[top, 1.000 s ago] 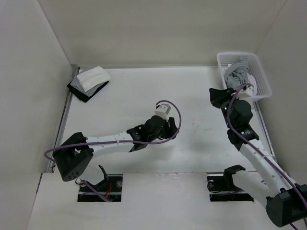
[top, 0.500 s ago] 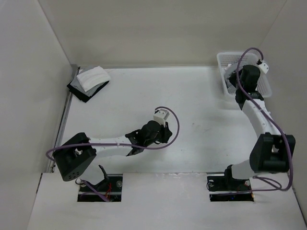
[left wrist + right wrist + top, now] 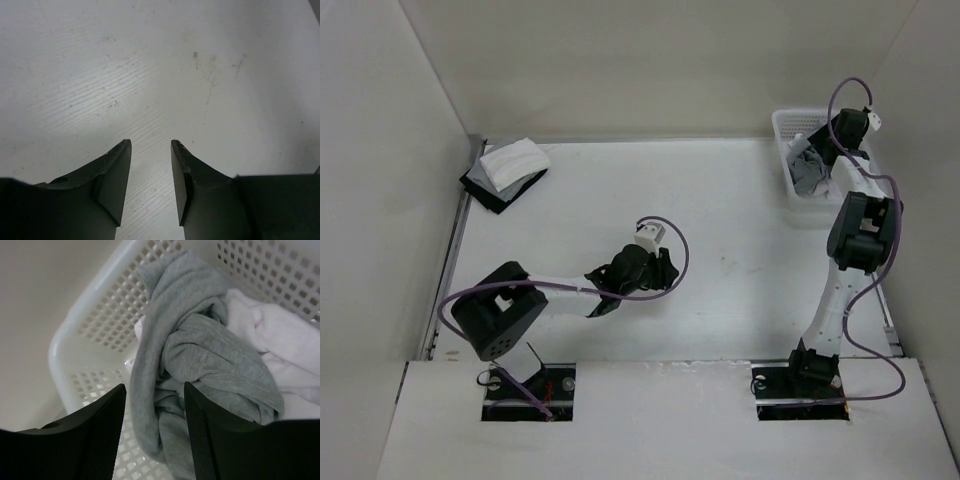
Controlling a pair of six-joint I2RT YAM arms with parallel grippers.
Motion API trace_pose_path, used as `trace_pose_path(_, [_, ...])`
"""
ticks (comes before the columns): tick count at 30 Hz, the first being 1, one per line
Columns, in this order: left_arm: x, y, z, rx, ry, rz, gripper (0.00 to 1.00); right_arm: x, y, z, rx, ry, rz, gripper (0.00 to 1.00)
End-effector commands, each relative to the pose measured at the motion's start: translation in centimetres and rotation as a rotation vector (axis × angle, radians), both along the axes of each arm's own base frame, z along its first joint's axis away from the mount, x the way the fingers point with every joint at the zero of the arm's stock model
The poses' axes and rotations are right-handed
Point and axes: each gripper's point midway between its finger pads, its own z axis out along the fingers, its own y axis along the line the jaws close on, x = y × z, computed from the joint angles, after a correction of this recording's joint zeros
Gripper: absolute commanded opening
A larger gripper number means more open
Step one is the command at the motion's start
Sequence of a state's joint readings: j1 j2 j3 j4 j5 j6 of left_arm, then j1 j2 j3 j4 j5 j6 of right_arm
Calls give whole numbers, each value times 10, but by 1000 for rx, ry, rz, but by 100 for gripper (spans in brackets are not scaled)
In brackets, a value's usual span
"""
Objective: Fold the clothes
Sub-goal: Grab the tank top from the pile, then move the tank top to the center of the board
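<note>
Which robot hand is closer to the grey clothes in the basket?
Right. The right gripper hangs open right over the grey clothes in the white basket. The left gripper is far away, open over the middle of the table.

The plain mid-grey soft knit garment [image 3: 200,355], seen between and beyond the matt black right fingers [image 3: 95,440], is uniform grey with no print. The white plastic lattice basket [image 3: 95,315] is white with a square-hole grid pattern. The crumpled white cloth [image 3: 285,335], right of these fingers, has a faint lilac tint. The left fingers [image 3: 112,175] are black. The counter [image 3: 150,60] ahead of them is off-white with fine diagonal streaks and grey specks.
</note>
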State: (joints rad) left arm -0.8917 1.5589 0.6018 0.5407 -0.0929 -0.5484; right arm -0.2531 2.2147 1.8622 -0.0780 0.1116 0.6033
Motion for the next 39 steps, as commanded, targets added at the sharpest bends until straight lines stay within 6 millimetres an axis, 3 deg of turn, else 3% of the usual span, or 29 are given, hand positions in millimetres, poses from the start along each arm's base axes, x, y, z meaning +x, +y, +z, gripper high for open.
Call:
trace_pose_path(1, [1,-21,10,-91,17,-78,36,27,18,3,31,-31,98,55])
trace_pose_path(5, [5,-21,15,-112,6,-74,37,42,20,-13,76,-31,95,53])
trace_pose_path(6, [7,-18,15,-117,5,-67,37,47,22,-15,88,-36,97,44])
trace_pose_path(8, [9,-17,16,-122,-1,-61,37,52,26,-15,116,-56,110,15])
trace_pose_path(9, [9,-17,16,-123,-2,-62,37,52,29,-8,130,-78,114,2])
trace_pose_path(11, [8,-18,14,-124,4,-65,37,46,29,15,122,-148,103,0])
trace_pose_path(12, [8,-19,14,-124,6,-65,37,39,31,39,113,-218,106,0])
trace_pose_path(13, [8,-19,13,-125,8,-66,37,25,37,82,98,-334,123,0])
trace_pose_path(14, [8,-20,14,-130,9,-68,37,12,41,112,86,-397,130,0])
trace_pose_path(16, [7,-21,16,-142,11,-70,37,-18,50,165,68,-498,145,0])
trace_pose_path(17, [6,-21,17,-145,10,-71,37,-25,53,177,65,-519,149,0])
trace_pose_path(18, [5,-21,20,-154,7,-73,37,-52,62,215,52,-588,171,0])
trace_pose_path(19, [5,-21,22,-163,5,-72,37,-64,66,228,48,-614,181,0])
trace_pose_path(20, [5,-20,27,-179,3,-71,37,-93,78,261,31,-679,211,1])
trace_pose_path(23, [5,-14,37,-210,-5,-56,37,-163,128,331,3,-824,326,1])
trace_pose_path(26, [15,4,53,-257,-11,6,37,-236,176,385,-10,-947,425,2])
trace_pose_path(27, [17,10,57,-268,-12,22,37,-250,184,394,-16,-971,445,2])
trace_pose_path(29, [26,36,75,-329,-16,99,37,-304,221,416,0,-1038,544,4])
trace_pose_path(31, [31,52,85,-364,-20,149,38,-320,240,410,42,-1032,599,4])
trace_pose_path(33, [35,77,96,-399,-26,222,39,-327,268,376,130,-979,670,5])
trace_pose_path(34, [37,92,101,-415,-35,266,39,-325,288,343,200,-917,714,5])
trace_pose_path(37, [35,115,107,-419,-49,319,39,-316,326,274,327,-786,778,6])
trace_pose_path(38, [34,120,108,-415,-50,329,39,-312,351,231,397,-695,809,7])
trace_pose_path(39, [32,128,107,-402,-51,345,39,-310,365,208,428,-645,822,8])
